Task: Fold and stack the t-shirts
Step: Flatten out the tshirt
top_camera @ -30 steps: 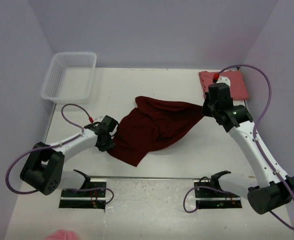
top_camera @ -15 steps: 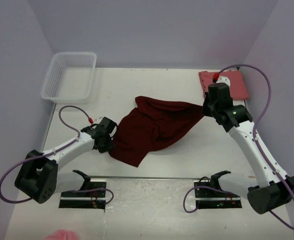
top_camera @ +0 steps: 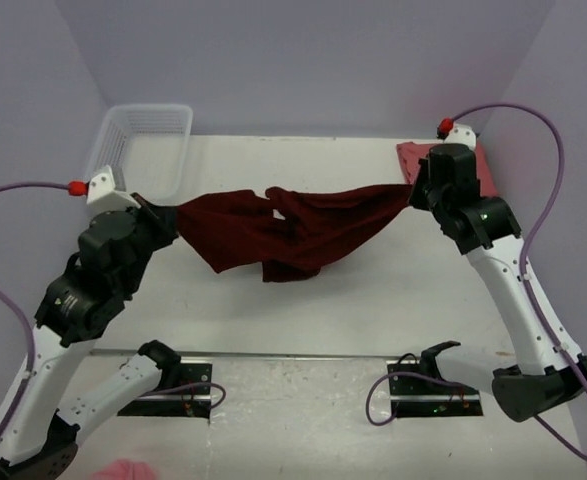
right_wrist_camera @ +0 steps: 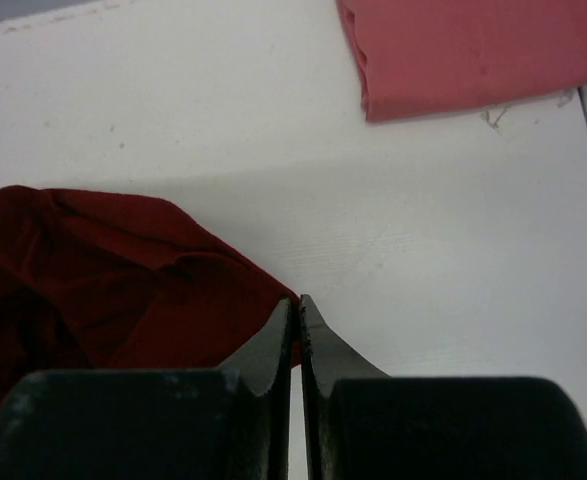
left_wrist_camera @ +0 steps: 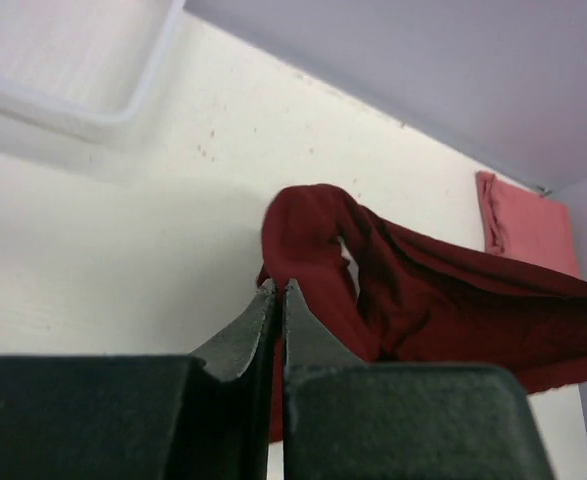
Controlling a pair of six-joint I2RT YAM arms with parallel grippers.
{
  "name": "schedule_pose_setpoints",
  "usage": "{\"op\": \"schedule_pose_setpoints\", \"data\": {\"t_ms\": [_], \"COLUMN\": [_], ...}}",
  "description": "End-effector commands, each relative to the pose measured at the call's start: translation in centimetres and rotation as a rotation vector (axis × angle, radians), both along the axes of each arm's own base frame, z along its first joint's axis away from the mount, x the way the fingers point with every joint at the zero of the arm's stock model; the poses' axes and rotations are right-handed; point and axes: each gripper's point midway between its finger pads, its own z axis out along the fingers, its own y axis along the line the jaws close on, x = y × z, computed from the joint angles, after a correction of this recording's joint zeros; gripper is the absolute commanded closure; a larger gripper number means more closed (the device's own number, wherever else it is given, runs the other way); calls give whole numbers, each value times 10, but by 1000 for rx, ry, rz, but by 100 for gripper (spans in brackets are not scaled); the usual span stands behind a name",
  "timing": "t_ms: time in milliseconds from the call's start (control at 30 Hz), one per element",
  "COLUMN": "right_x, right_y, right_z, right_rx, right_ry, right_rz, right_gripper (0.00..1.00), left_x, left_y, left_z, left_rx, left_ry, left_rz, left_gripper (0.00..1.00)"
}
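White tabletop (top_camera: 373, 310), pale lilac walls on three sides.

Container: one white mesh basket (top_camera: 168, 150) at the far left corner, partly covered by the left arm in the top view. In the left wrist view the basket (left_wrist_camera: 63, 60) shows only its own pale floor and rim. Both shirts are outside it.

Maroon t-shirt (top_camera: 293, 230): strung out between the two arms across the middle of the tabletop, with its left end just in front of the basket. The middle is bunched and sags low. Cannot tell whether the sagging part touches the surface.

Left claw (top_camera: 168, 212): fingers pressed together, pinching the left end of the maroon t-shirt. The wrist view shows the tips (left_wrist_camera: 278, 290) meeting, with red cloth (left_wrist_camera: 423, 300) trailing away beyond them.

Right claw (top_camera: 410, 197): fingers likewise together (right_wrist_camera: 296, 300), clamped on the shirt's right end (right_wrist_camera: 103, 270).

Salmon t-shirt (top_camera: 410, 160): folded flat at the far right corner, behind the right arm and apart from the maroon one. The right wrist view shows it as a neat rectangle (right_wrist_camera: 473, 50), and it also appears in the left wrist view (left_wrist_camera: 528, 235).
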Motion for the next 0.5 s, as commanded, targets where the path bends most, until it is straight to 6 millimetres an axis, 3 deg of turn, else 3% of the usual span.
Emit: {"op": "schedule_pose_setpoints", "data": {"t_ms": [0, 67, 133, 300, 400, 467], "right_x": [5, 10, 15, 16, 20, 29], "right_y": [-7, -1, 7, -23, -28, -18], "right_z": [59, 70, 65, 76, 92, 104], "right_rx": [-19, -33, -34, -121, -144, -146], "right_ry": [-136, -119, -77, -105, -169, -234], "right_rz": [-14, 34, 68, -78, -91, -19], "right_gripper": [100, 100, 100, 100, 100, 100], "left_x": [-14, -20, -29, -46, -42, -35], "left_y": [29, 37, 48, 71, 68, 55], "left_z": [61, 85, 116, 166, 186, 200], "left_rx": [73, 101, 102, 120, 155, 169], "left_ry": [-164, -221, -284, -373, -408, -452], "left_rz": [48, 49, 71, 132, 115, 58], "left_gripper": [100, 100, 100, 100, 100, 100]}}
